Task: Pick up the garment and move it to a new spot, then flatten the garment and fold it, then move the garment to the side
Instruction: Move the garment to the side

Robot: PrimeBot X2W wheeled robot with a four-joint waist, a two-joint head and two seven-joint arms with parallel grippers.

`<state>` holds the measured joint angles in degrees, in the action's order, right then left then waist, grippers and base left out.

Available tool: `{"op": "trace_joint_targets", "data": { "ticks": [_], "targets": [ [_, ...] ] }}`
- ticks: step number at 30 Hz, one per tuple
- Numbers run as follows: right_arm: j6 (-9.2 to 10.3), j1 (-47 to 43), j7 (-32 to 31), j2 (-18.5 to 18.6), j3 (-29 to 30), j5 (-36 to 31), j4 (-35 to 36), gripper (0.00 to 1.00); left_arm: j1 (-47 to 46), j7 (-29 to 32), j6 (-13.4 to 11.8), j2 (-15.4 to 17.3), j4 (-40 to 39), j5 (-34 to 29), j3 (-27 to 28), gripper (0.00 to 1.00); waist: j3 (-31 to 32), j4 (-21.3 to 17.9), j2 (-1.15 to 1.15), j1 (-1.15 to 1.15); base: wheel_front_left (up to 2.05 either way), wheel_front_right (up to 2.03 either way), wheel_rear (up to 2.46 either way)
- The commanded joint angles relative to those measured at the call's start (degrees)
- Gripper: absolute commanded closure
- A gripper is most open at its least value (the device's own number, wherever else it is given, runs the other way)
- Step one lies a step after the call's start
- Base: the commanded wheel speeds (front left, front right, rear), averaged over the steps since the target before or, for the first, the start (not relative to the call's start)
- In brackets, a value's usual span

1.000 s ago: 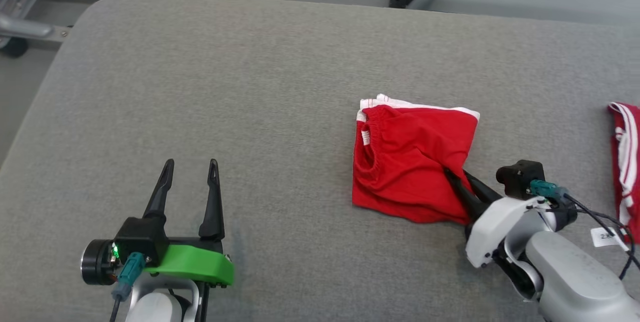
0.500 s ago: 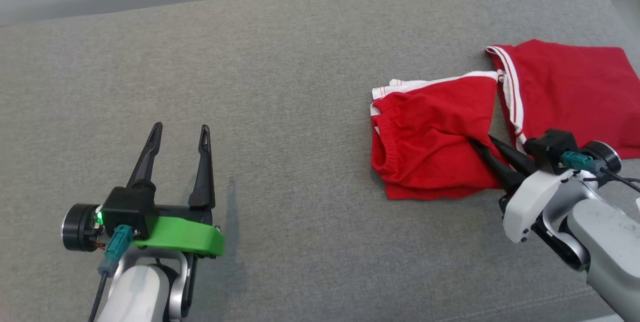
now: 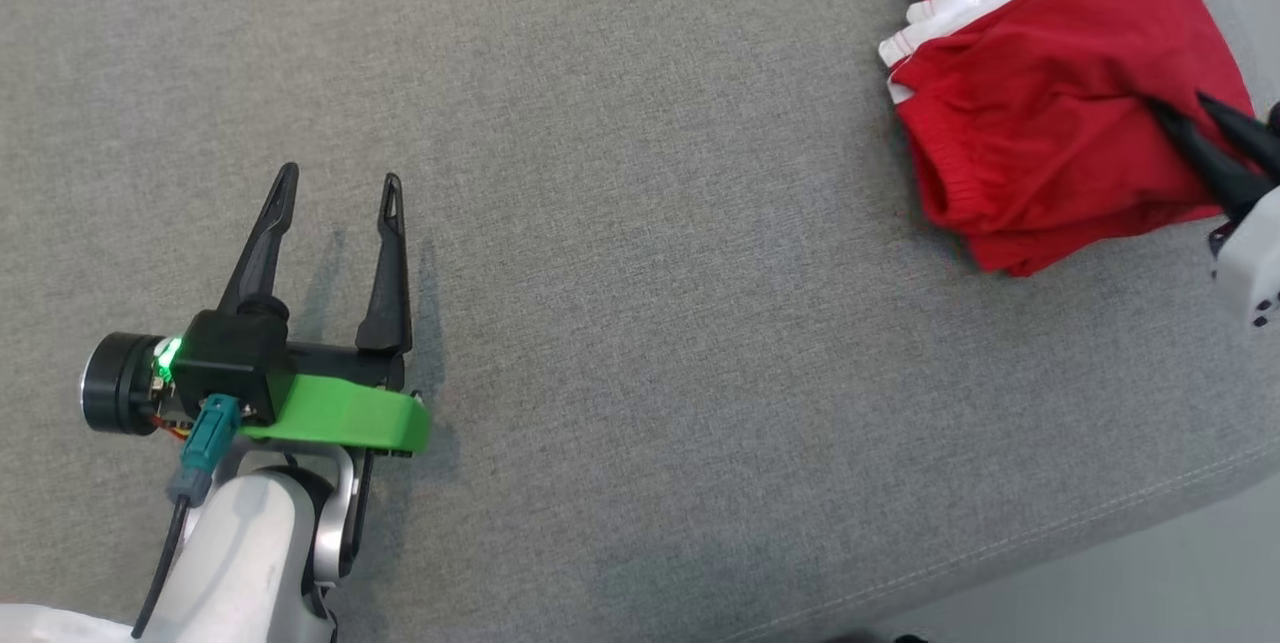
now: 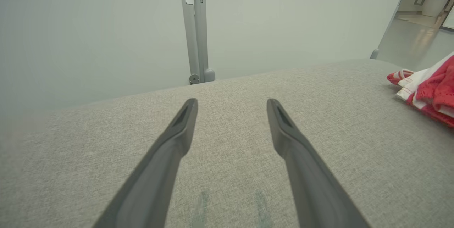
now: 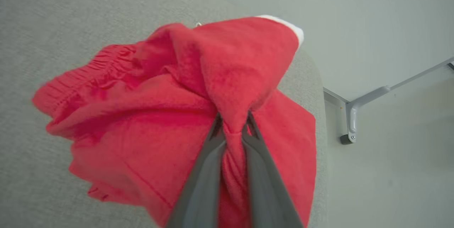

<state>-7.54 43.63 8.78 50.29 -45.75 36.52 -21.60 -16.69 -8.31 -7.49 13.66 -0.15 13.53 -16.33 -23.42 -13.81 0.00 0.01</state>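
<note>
Left pincer (image 3: 341,174): jaws wide, nothing between them, low over bare bench (image 3: 640,273), well apart from the garment (image 3: 1040,123).

Right pincer (image 5: 233,116): jaws narrow, clamped on a bunched fold of the garment.

Garment: red shorts with white trim, folded, at the far right of the bench near its rounded corner. Cloth gathers at the fingertips. Elastic waistband end points left in the head view. Whether the low edge rests on the bench: cannot tell.
</note>
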Motion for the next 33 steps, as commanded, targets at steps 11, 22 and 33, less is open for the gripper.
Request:
{"op": "trace_joint_targets", "data": {
  "ticks": [11, 22, 33],
  "targets": [
    [0.11, 5.3, 2.4, -1.2, -3.3, 7.5, -12.1, 0.0, -3.0, 0.0, 0.2, 1.1, 0.1, -0.7, -0.5, 0.0, -6.6, 0.5, 0.0, -0.01, 0.0, 0.0, 0.0],
    [0.1, 1.2, 6.4, -6.6, 1.9, 12.1, -17.3, 0.0, -0.4, -1.1, -0.5, 0.4, 2.1, 0.8, -0.6, 0.0, -1.3, -0.4, 0.0, -0.01, 0.0, 0.0, 0.0],
    [0.1, -14.2, 6.5, -17.2, 28.8, 0.7, -2.5, 0.0, 3.5, -2.3, -1.7, -0.3, 3.1, 3.0, 0.2, 0.0, 7.1, 0.9, 0.0, -0.01, 0.0, 0.0, 0.0]
  ]
}}
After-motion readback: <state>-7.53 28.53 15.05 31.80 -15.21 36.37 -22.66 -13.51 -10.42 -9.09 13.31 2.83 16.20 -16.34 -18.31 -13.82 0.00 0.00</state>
